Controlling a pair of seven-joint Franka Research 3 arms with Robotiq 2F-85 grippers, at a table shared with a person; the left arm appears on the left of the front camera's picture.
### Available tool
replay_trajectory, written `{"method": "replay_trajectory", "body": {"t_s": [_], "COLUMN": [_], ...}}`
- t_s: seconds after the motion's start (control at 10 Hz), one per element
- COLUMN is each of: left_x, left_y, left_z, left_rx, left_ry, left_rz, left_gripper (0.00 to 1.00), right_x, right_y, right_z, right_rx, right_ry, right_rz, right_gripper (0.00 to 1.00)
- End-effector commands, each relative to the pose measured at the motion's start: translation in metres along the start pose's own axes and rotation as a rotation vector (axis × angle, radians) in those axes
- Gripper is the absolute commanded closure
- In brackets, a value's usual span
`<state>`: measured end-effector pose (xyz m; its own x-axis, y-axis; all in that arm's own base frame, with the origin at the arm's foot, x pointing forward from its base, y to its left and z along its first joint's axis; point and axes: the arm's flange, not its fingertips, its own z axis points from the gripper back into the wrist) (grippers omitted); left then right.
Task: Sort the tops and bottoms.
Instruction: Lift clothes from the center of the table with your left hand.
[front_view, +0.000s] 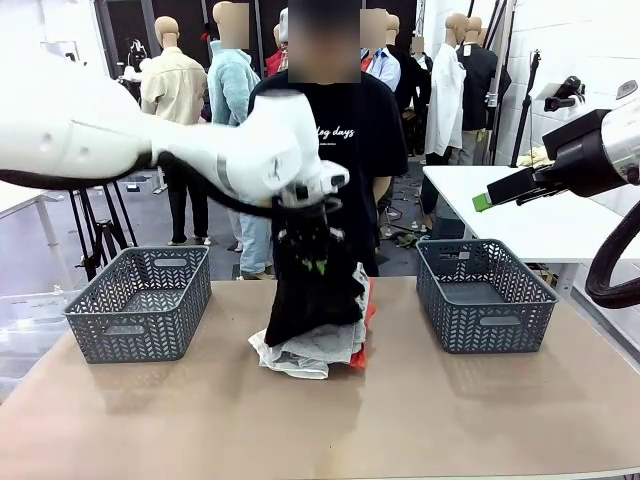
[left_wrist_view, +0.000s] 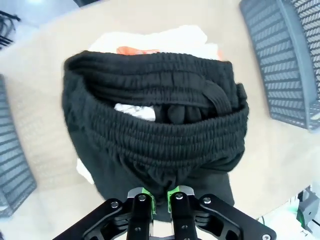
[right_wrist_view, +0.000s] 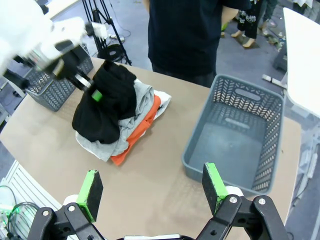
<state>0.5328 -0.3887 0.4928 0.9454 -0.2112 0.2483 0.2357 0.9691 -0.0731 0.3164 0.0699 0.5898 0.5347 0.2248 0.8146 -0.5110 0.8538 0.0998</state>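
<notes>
My left gripper (front_view: 312, 258) is shut on black bottoms (front_view: 318, 295) with an elastic waistband, lifted partly off the pile at the table's middle. In the left wrist view its fingers (left_wrist_view: 141, 206) pinch the cloth just below the waistband of the bottoms (left_wrist_view: 160, 135). Under them lie the tops: a light grey one (right_wrist_view: 143, 96), an orange one (right_wrist_view: 142, 131) and a white one (left_wrist_view: 175, 37). The rest of the pile is hidden by the black cloth. My right gripper (front_view: 490, 198) hangs open high above the right side, empty, with its green pads (right_wrist_view: 91, 187) wide apart.
A grey basket (front_view: 135, 325) stands left of the pile and another grey basket (front_view: 490, 325) to its right, both with nothing inside. A person in a black T-shirt (front_view: 355, 130) stands at the far edge behind the pile. A white table (front_view: 540, 215) is behind on the right.
</notes>
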Motion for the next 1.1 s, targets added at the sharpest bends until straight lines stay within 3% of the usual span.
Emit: {"method": "replay_trajectory", "body": {"t_s": [0.0,0.4,0.5,1.0], "left_x": [0.004,0.026,0.028,0.011], "left_y": [-0.005,-0.030,-0.035,-0.019], "left_z": [0.061,0.134,0.142,0.136], "left_rx": [0.079,0.255,0.251,0.225], "left_ry": [-0.036,-0.094,-0.115,-0.089], "left_rz": [0.033,-0.004,-0.009,-0.016], "left_gripper": [1.00,1.00,1.00,1.00], "right_x": [0.000,0.000,0.000,0.000], "right_y": [-0.001,-0.001,-0.001,-0.001], "right_z": [-0.002,-0.002,-0.002,-0.002], "right_rx": [0.018,0.018,0.018,0.018], "right_ry": [-0.005,-0.005,-0.005,-0.005], "right_rz": [-0.012,-0.012,-0.012,-0.012], "right_gripper": [0.00,0.00,0.00,0.00]}}
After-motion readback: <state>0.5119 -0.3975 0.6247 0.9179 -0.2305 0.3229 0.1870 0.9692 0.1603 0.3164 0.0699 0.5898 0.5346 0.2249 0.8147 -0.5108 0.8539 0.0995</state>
